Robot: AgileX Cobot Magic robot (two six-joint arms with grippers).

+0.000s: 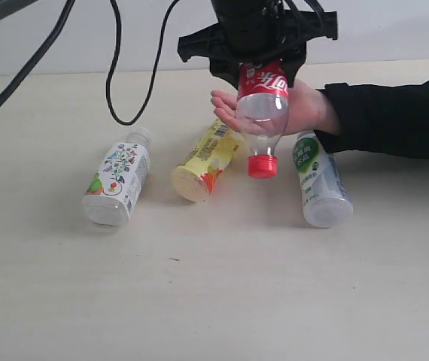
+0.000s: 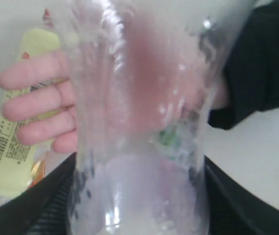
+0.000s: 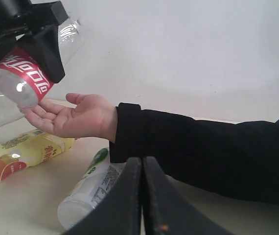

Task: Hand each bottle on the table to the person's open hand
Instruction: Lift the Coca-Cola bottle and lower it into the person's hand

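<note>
My left gripper is clamped on the Coca-Cola bottle, long axis near upright, cap hanging down. The person's open hand sits just beneath my grip, palm up.

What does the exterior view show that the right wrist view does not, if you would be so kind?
Only the exterior view shows the floral-labelled bottle lying on its side, and black cables hanging at the back. Only the right wrist view shows the right tool, shut and empty. Both show the left tool gripping the Coca-Cola bottle cap-down over the open hand, with the yellow bottle and the green-white-labelled bottle lying on the table.
</note>
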